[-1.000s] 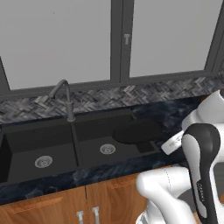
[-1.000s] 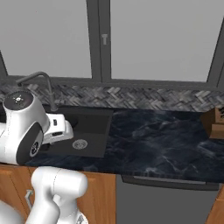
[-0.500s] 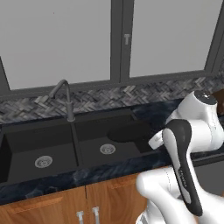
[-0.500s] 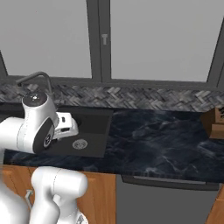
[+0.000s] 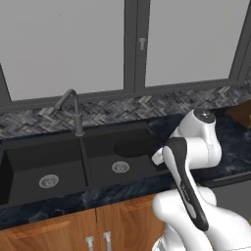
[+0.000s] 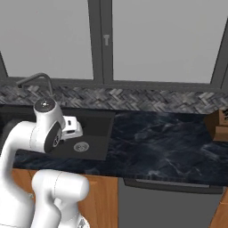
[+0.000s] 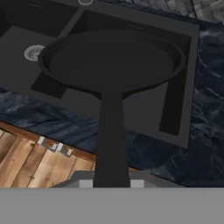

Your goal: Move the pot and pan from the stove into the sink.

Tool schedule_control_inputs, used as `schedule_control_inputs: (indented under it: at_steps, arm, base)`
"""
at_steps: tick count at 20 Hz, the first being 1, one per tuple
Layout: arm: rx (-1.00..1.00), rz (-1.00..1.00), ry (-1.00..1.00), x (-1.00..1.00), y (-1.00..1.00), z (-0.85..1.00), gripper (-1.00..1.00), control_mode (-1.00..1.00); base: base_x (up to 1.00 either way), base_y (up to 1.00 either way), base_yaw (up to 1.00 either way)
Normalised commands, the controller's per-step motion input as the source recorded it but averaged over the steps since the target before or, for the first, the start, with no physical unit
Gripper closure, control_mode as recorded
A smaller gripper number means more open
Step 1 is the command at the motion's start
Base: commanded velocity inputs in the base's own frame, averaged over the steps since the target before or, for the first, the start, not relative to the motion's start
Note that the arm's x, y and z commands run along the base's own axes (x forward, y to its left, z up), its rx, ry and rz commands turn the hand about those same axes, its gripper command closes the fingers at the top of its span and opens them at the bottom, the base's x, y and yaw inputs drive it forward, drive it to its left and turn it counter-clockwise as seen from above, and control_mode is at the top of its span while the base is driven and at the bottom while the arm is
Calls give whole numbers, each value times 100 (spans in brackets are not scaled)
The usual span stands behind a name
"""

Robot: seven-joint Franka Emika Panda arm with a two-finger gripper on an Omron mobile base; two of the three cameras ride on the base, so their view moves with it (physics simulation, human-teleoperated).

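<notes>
1. The pan (image 7: 111,61) hangs over the right basin of the sink (image 5: 29,159), matte black against black, its long straight handle (image 7: 111,131) running back toward the hand camera.
2. The gripper (image 7: 111,183) is clamped tight on the end of that handle; its jaws stand pressed in on either side of it at the bottom of the hand view.
3. In the left base view the pan (image 5: 135,148) shows as a dark shallow disc over the back right part of the right basin, with the round silver drain (image 5: 120,167) just in front of it.
4. The white arm (image 5: 188,162) bends across the counter edge beside the sink, its wrist pointing in toward the basin.
5. The sink is a black double basin; the left basin has its own drain (image 5: 48,181), and the curved grey faucet (image 5: 73,110) stands behind the divider between the two.
6. From the right base view the sink (image 6: 95,133) lies at the left, partly hidden by the arm (image 6: 44,129), and the dark marbled counter (image 6: 164,142) stretches away to the right.
7. Wooden cabinet doors (image 7: 35,166) show below the counter edge in the hand view.
8. Whether the pan touches the basin floor cannot be told from these views.
</notes>
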Motion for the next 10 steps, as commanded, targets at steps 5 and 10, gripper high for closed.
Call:
schedule_control_inputs:
  at_steps: [5, 10]
  arm:
    - [0, -1, -2, 51, 22, -43, 100, -100]
    - [0, -1, -2, 48, 22, -41, 100, -100]
  base:
    - [0, 0, 0]
    - [0, 0, 0]
